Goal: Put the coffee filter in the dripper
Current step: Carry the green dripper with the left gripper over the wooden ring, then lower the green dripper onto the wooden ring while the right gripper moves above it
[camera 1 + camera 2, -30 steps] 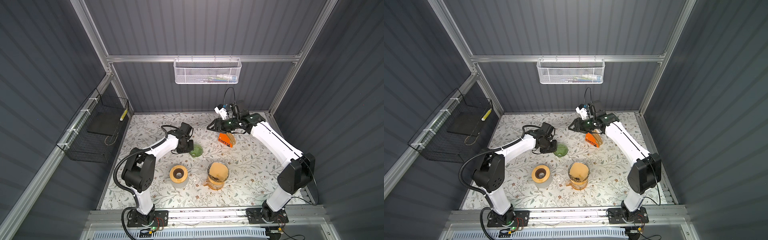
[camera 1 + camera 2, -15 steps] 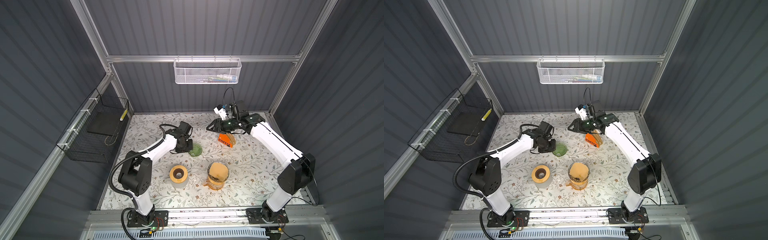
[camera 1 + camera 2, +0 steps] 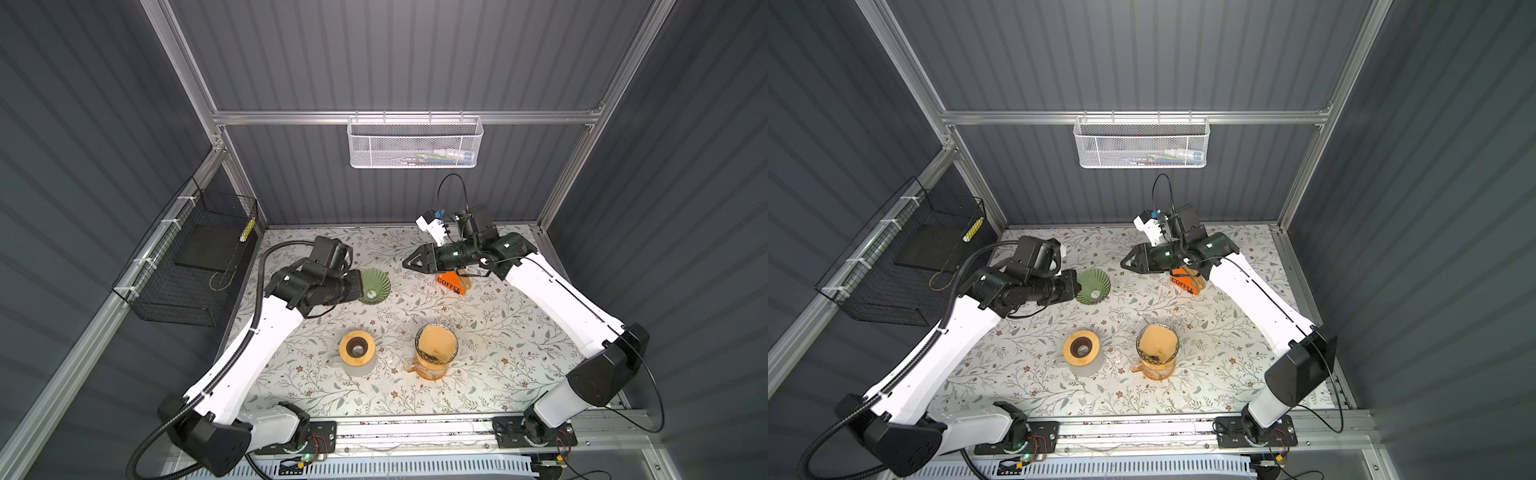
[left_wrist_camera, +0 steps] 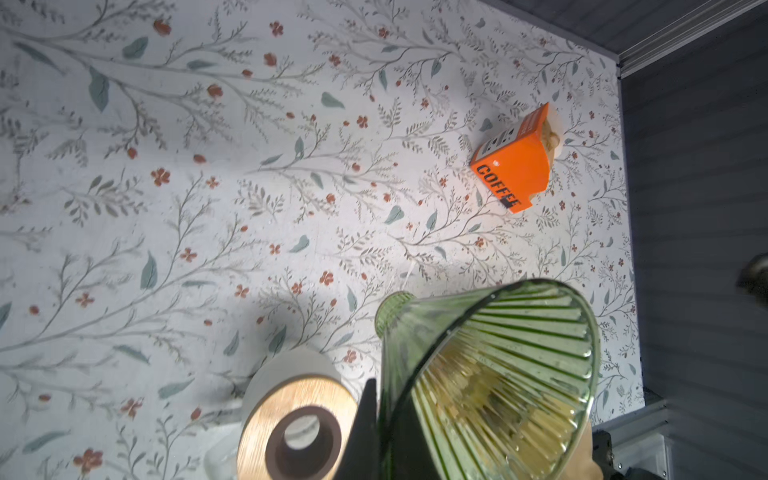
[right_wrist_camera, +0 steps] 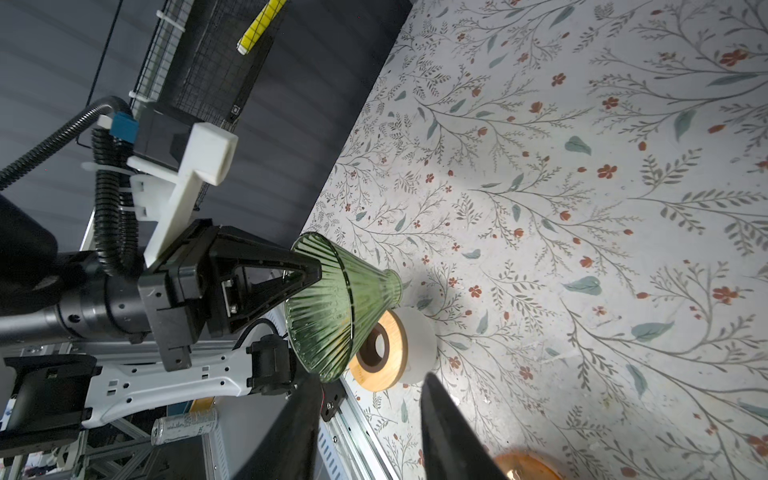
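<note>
Bare desk (image 3: 415, 309) separates the green dripper (image 3: 375, 286), gripped off the surface by the left claw (image 3: 360, 283), from the orange filter box (image 3: 451, 284); the right claw (image 3: 409, 262) hangs over that gap. Nearer the front, the wooden-lidded canister (image 3: 356, 348) and amber carafe (image 3: 435, 351) stand apart with a passage between, and the desk right of the carafe is clear.

Left gripper (image 5: 316, 270) clamps the rim of the green dripper (image 5: 353, 303), tipped sideways over the floral table (image 5: 582, 208); a wooden-lidded cup (image 5: 419, 332) sits beyond, right gripper (image 5: 368, 380) parted, empty.
</note>
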Motion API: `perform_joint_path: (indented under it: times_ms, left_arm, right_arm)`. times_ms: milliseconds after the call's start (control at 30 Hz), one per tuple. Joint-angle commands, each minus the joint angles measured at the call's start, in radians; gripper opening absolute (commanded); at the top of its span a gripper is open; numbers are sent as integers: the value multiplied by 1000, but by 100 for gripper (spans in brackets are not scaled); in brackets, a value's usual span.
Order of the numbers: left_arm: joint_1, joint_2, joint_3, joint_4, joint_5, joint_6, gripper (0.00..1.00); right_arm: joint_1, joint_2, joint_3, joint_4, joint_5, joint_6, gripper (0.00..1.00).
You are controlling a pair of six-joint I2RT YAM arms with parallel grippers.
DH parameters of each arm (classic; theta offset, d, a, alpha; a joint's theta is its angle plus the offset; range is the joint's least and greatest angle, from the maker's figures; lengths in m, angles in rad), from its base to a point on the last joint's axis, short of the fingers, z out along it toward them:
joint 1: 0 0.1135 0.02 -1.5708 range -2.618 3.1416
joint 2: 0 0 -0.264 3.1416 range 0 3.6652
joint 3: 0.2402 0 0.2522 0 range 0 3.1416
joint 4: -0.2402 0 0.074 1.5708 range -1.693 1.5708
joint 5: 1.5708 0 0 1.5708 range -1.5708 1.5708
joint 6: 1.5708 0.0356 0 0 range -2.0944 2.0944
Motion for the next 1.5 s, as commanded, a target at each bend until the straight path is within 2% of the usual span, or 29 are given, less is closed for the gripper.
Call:
perform_joint_path:
  times_ms: [0, 200, 367, 833, 1067, 1467]
  left_arm:
    - [-4, -70, -79, -107, 1, -68, 0]
    - [-4, -142, -167, -140, 52, -101, 0]
    - [-5, -175, -207, -171, 43, -105, 0]
    - [-4, -226, -360, -92, 66, -143, 0]
    - [-4, -222, -373, -73, 59, -138, 0]
    - [-4, -202, -302, -65, 49, -128, 0]
  right_arm:
    - [27, -15, 11, -29, 5, -23, 42]
    - [96, -48, -56, -14, 38, -16, 42]
    - [139, -54, -118, 33, 30, 13, 42]
    - [191, -6, -108, 28, 40, 19, 41]
    - [195, 8, -93, 17, 43, 16, 41]
    - [202, 16, -75, 7, 45, 9, 41]
